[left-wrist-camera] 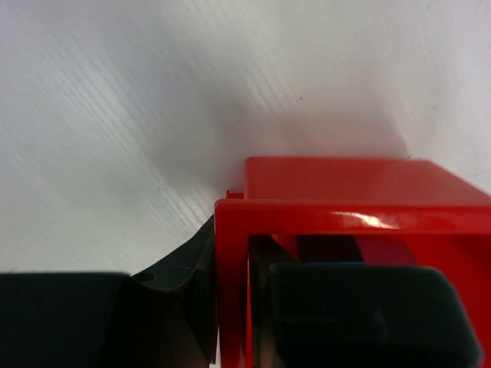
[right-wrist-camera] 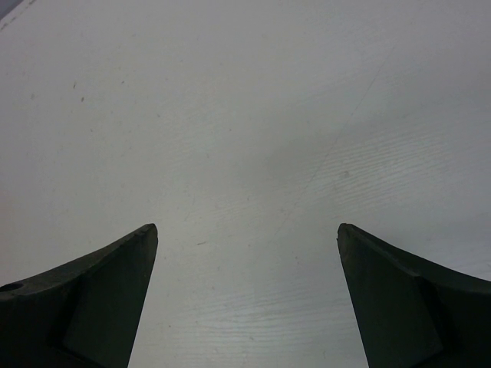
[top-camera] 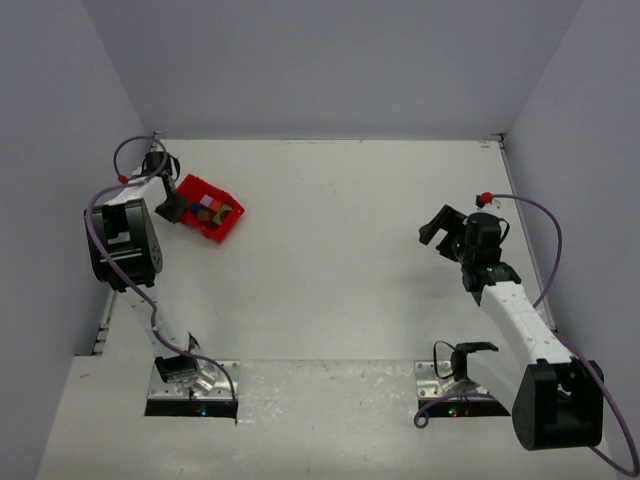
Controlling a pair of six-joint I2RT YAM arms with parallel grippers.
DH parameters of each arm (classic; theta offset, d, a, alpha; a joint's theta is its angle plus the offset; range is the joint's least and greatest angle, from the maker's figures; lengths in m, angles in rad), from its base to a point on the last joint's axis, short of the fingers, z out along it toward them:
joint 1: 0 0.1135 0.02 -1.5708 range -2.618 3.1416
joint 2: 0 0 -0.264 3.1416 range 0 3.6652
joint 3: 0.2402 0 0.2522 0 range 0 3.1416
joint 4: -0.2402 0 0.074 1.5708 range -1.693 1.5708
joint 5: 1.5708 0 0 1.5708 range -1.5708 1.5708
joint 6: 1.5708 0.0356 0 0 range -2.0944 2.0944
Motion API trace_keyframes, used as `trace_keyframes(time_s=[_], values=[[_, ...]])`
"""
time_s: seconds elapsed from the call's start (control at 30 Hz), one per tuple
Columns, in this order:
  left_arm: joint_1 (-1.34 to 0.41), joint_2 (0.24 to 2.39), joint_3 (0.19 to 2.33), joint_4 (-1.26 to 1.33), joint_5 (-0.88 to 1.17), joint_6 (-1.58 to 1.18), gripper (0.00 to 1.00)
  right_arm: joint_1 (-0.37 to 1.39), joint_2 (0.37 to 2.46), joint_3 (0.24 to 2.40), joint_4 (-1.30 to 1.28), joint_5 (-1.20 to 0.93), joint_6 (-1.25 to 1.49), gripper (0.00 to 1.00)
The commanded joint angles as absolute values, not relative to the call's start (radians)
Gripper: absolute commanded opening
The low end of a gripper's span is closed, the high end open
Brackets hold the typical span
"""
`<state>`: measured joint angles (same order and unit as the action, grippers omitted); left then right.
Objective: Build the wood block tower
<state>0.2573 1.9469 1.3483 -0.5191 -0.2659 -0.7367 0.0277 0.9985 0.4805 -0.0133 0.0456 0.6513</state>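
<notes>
My left gripper point(top-camera: 172, 208) is pinched onto the 9 o'clock wall of the red bin point(top-camera: 230, 226), one finger outside and one inside. The wood blocks point(top-camera: 208, 209) lie loose in that bin, at the table's point(top-camera: 330, 260) 10 o'clock and just at 3 o'clock from the jaws. The left arm point(top-camera: 125, 245) is folded close beside the bin. The right gripper point(top-camera: 438, 228) hangs wide open and empty, well apart.

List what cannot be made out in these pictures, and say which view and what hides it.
1. Blocks in the red bin: top view, too small to show fine detail.
2. Bin's inside: left wrist view, blocked by the inner finger of the left gripper and cut off at the bottom edge.
3. Bin and blocks: right wrist view, out of frame; only bare table shows under the open right gripper.
</notes>
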Motion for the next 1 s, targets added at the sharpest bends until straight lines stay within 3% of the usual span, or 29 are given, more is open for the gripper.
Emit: trace_keyframes(time_s=[0.0, 0.07, 0.27, 0.63, 0.9, 0.97], values=[[0.201, 1.910, 1.389, -0.553, -0.389, -0.734, 0.06, 0.023, 0.993, 0.512, 0.003, 0.057, 0.658, 0.99], [0.141, 1.899, 1.431, -0.582, -0.444, -0.730, 0.00, 0.023, 0.992, 0.511, 0.003, 0.061, 0.658, 0.99], [0.000, 1.824, 1.497, -0.673, -0.641, -0.730, 0.00, 0.023, 0.994, 0.509, -0.015, 0.066, 0.652, 0.99], [-0.337, 1.642, 1.400, -0.713, -0.931, -0.756, 0.00, 0.023, 0.978, 0.504, -0.046, 0.072, 0.671, 0.99], [-0.467, 1.742, 1.501, -1.002, -1.182, -0.990, 0.00, 0.025, 0.959, 0.486, -0.052, 0.043, 0.684, 0.99], [-0.490, 1.831, 1.590, -1.187, -1.245, -1.106, 0.00, 0.024, 0.952, 0.486, -0.059, 0.046, 0.682, 0.99]])
